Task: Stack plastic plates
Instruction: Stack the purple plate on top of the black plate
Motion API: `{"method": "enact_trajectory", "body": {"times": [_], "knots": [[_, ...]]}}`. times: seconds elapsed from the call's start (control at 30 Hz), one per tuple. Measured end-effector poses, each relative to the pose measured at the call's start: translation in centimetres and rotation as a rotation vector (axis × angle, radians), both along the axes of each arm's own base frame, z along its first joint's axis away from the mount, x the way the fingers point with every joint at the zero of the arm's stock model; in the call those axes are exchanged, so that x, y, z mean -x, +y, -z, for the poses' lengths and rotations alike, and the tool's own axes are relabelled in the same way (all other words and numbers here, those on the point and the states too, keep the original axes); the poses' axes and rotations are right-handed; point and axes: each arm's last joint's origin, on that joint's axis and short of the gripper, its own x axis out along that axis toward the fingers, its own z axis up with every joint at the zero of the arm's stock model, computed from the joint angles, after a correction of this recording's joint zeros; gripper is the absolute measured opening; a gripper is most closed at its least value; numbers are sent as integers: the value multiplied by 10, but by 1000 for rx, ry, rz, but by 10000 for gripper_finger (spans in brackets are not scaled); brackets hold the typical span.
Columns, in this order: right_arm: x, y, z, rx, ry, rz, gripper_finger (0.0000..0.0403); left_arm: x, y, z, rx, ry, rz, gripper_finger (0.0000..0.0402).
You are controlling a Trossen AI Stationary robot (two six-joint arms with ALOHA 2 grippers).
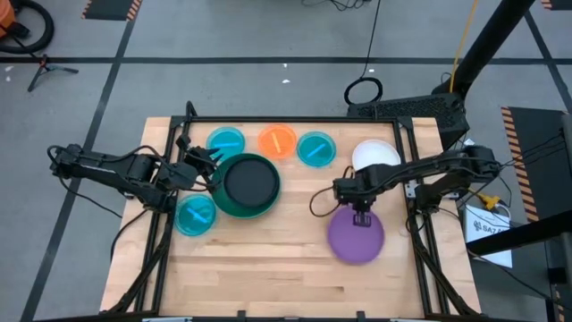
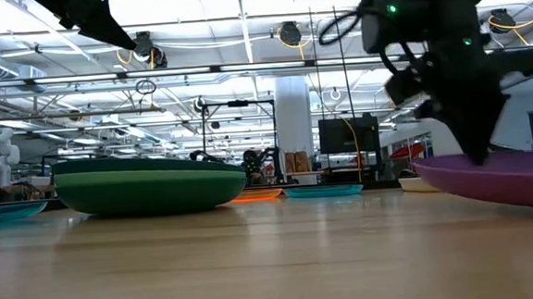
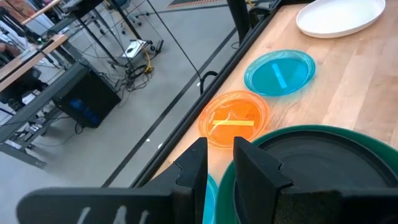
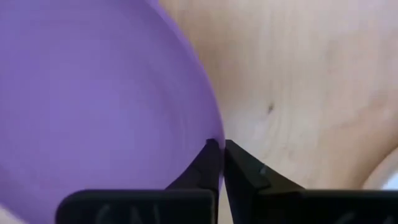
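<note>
Purple plate rim pinched by right end effector; black plate nests in green plate.

A medium plate lies in a large plate; small plates line the table's back edge.

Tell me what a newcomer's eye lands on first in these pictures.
The purple plate at the table's near right, with the right gripper shut on its rim. Next, the stack left of centre: a black plate resting in a dark green plate, the left gripper at its edge. Behind them sit blue plates, an orange plate and a white plate.
</note>
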Motion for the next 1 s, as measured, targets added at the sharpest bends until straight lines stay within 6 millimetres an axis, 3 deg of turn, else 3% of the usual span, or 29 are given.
{"method": "enact_trajectory", "body": {"times": [0.27, 0.6, 0.8, 1.0], "knots": [[-20, -29, -36, 24, -336, 229, 2, 0, 0, 0, -3, 3, 2, 85], [-58, -68, -49, 0, -743, 501, 1, 0, 0, 0, -23, 18, 13, 85], [-78, -91, -48, -9, -817, 625, 1, -2, 0, -3, -54, 16, 29, 85], [-114, -110, -55, -2, -823, 640, 1, -6, -1, -8, -93, -3, 57, 85]]}}
